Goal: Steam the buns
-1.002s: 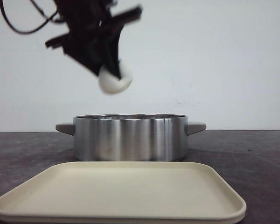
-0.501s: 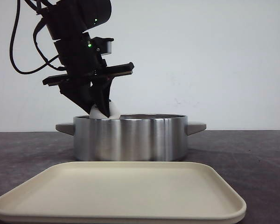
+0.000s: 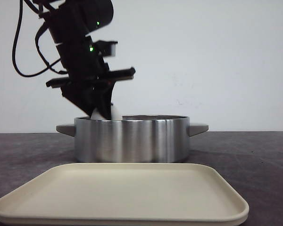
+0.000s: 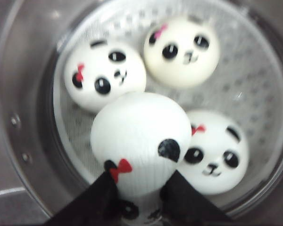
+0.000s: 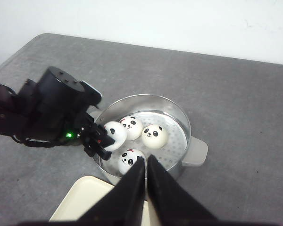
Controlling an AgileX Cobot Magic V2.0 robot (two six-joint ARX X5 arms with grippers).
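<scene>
Three panda-faced white buns lie on the perforated rack inside the steel pot. A fourth bun is held in my left gripper, whose black fingers press on it from both sides just above the others. From the front, that gripper reaches down to the pot's left rim, and only a sliver of the held bun shows. My right gripper hangs high above the pot's near side, shut with nothing in it. Below it I see the pot and the held bun.
A cream tray lies bare in front of the pot on the dark grey table. The pot has a grey handle on each side. A white wall stands behind.
Over the last second my left gripper came down with the bun from well above the pot to its rim. In the last half second it has barely shifted.
</scene>
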